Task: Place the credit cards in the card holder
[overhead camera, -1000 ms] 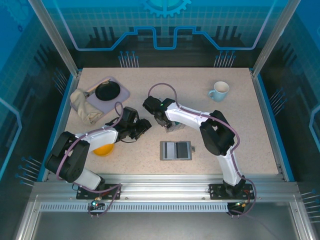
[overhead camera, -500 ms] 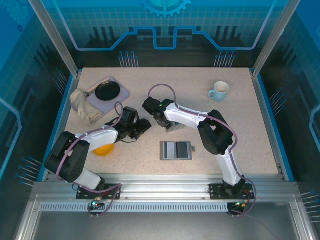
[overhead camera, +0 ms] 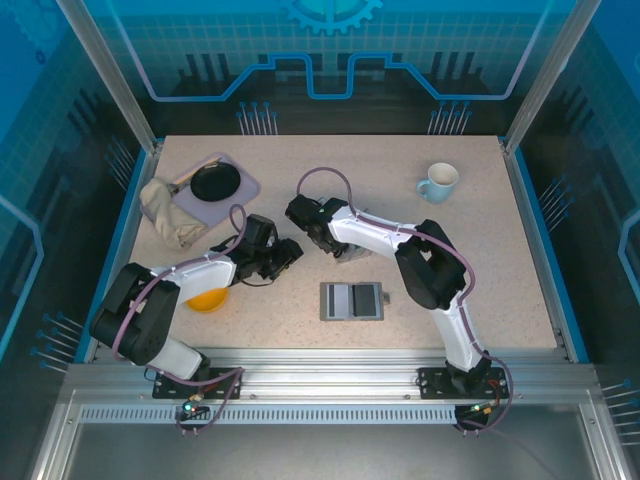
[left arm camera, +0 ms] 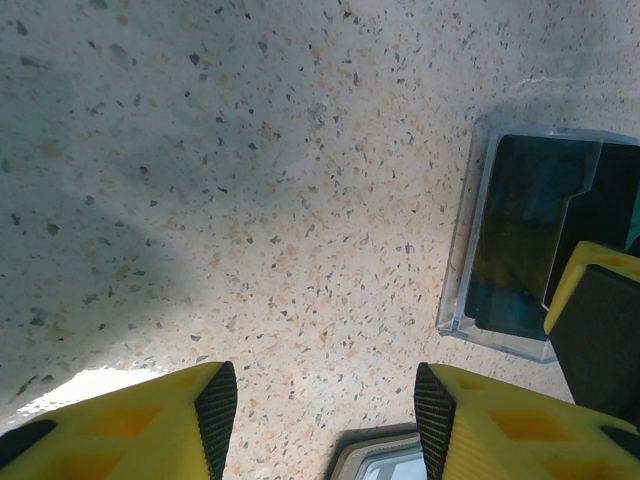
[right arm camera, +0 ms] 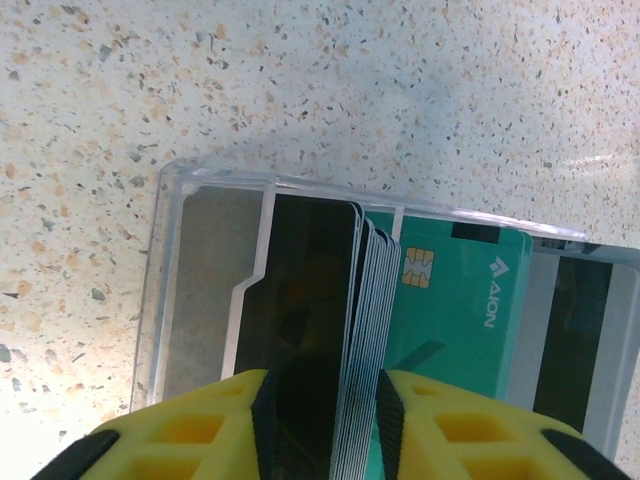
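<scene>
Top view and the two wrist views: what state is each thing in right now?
card holder: open, lying flat.
credit cards: stacked inside the clear box.
left pincer: open, holding nothing.
right pincer: jaws astride the card stack; grip unclear.
mug: upright.
cloth: crumpled.

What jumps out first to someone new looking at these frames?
The right tool at mid-table, its jaws straddling a stack of teal credit cards standing in a clear slotted box. Just nearer the arm bases, the grey card holder lies open and flat. The left tool hangs open over bare table beside the box.
</scene>
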`<act>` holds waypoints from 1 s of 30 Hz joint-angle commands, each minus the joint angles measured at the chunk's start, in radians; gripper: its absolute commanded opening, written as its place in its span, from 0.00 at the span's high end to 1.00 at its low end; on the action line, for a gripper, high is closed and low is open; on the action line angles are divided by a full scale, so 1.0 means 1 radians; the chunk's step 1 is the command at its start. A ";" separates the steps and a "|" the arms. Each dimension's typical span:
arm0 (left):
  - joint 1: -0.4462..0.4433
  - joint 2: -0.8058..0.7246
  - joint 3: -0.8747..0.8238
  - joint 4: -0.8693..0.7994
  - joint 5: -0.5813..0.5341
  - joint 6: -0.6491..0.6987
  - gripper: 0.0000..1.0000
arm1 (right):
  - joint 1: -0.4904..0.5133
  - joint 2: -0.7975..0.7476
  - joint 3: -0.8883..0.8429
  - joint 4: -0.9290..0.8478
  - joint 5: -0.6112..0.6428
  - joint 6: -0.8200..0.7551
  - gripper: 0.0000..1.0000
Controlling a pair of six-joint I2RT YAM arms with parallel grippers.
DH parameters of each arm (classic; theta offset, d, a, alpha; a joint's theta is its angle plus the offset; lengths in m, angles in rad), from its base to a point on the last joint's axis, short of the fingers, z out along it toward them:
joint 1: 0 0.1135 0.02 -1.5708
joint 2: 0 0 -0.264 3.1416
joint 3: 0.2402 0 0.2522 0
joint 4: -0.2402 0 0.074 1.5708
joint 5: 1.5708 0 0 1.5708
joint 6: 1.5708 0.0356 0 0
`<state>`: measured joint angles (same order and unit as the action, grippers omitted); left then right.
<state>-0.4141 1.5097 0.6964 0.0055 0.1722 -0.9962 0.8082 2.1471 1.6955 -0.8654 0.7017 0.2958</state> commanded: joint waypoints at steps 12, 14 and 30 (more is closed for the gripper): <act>0.008 -0.005 -0.013 0.014 0.017 -0.015 0.47 | -0.011 -0.041 -0.011 -0.018 0.036 0.016 0.78; 0.008 -0.004 -0.013 0.014 0.019 -0.015 0.47 | -0.012 -0.043 -0.013 -0.017 0.035 0.016 0.78; 0.008 0.003 -0.008 0.019 0.028 -0.015 0.47 | -0.025 -0.094 -0.041 -0.004 -0.064 0.009 0.92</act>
<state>-0.4141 1.5097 0.6964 0.0063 0.1738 -0.9962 0.7994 2.1044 1.6676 -0.8585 0.6857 0.2955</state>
